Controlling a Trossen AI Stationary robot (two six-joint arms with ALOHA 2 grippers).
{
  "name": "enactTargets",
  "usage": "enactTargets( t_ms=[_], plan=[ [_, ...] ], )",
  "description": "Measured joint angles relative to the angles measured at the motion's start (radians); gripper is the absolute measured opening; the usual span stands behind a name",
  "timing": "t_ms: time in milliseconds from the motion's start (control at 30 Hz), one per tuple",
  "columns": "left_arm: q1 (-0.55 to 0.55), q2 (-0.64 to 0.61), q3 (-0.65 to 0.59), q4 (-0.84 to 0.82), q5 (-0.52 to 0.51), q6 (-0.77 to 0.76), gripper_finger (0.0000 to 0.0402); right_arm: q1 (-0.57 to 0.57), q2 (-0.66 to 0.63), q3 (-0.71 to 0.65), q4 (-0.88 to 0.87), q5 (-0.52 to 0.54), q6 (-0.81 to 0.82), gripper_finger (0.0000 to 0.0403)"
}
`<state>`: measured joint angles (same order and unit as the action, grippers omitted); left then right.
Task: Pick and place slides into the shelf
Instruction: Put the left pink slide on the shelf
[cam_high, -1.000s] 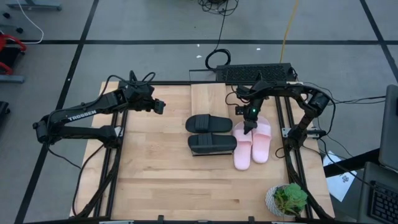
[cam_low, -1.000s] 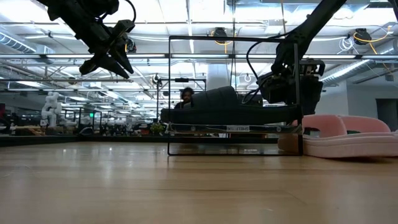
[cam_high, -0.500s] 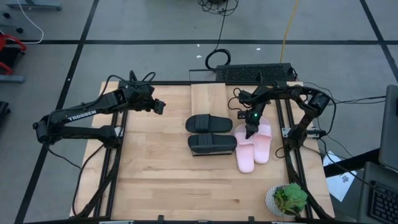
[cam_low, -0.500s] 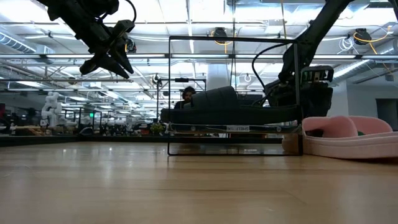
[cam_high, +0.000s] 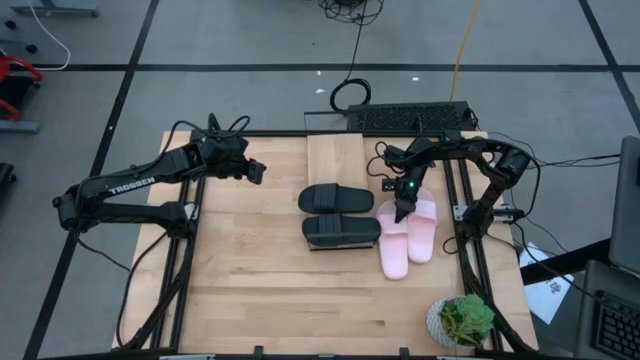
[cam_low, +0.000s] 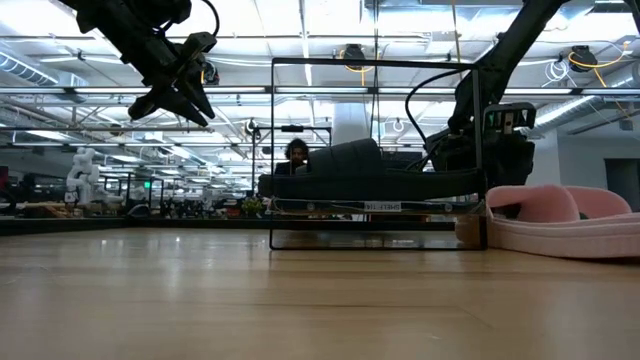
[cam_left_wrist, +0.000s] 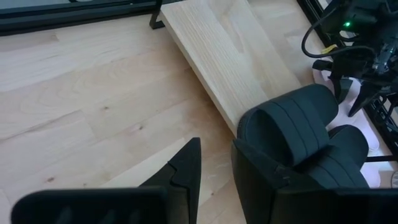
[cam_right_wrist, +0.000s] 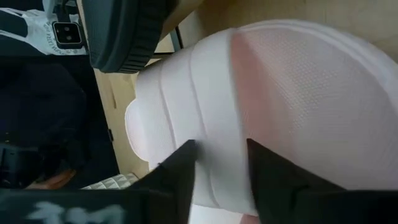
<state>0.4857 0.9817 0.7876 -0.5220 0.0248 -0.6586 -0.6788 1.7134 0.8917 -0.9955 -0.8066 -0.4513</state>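
On left arm (cam_high: 130, 186), "TROSSEN" lettering

Two slides (cam_high: 338, 214) matte black, two (cam_high: 405, 235) pale pink.

The setting is a large open-plan robotics lab or industrial workspace. The low view shows a far hall with rows of ceiling strip lights (cam_low: 90, 60), exposed ducting, and a white humanoid figure (cam_low: 82, 165) at far left. The high view shows grey floor with black tape lines (cam_high: 250, 67), trailing cables (cam_high: 352, 95) and a potted plant (cam_high: 462, 322).
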Motion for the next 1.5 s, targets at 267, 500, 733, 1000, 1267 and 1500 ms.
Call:
enactTargets(
  t_ms=[267, 500, 733, 1000, 1267, 1500],
  plan=[
    [0.000, 0.000, 0.000, 0.000, -0.001, 0.002, 0.0086, -0.015, 0.000, 0.000, -0.003, 0.101, -0.017, 0.0009],
    [0.000, 0.000, 0.000, 0.000, -0.001, 0.007, 0.0086, -0.048, 0.000, 0.000, -0.016, 0.160, -0.007, 0.0005],
    [0.000, 0.000, 0.000, 0.000, -0.001, 0.010, 0.0086, -0.086, 0.000, 0.045, -0.086, 0.188, -0.009, 0.0003],
    [0.000, 0.000, 0.000, 0.000, -0.001, 0.009, 0.0086, -0.120, 0.000, 0.164, -0.203, 0.187, -0.030, 0.0001],
    [0.000, 0.000, 0.000, 0.000, -0.001, 0.007, 0.0086, -0.132, 0.000, 0.291, -0.306, 0.253, -0.033, 0.0001],
    [0.000, 0.000, 0.000, 0.001, 0.000, 0.007, 0.0086, -0.133, 0.000, 0.404, -0.391, 0.313, -0.033, 0.0000]
  ],
)
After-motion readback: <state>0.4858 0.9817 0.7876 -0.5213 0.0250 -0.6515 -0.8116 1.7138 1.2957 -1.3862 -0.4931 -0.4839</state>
